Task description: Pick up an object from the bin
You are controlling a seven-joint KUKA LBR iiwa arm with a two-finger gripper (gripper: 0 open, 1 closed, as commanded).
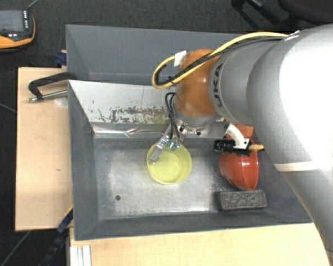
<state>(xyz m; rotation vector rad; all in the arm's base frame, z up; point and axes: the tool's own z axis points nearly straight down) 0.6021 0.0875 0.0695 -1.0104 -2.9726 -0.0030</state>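
Note:
My gripper hangs under the orange wrist cover in the middle of the bin, its tip down at the upper left rim of a translucent yellow-green round cup. The cup stands mouth up on the bin floor. A red bowl lies tilted to the right of the cup, partly under the arm. In front of it, near the bin's front right corner, rests a dark grey rectangular block.
The arm covers the bin's right and back right. The back wall rises just behind the gripper. A small dark spot marks the bare floor at the front left.

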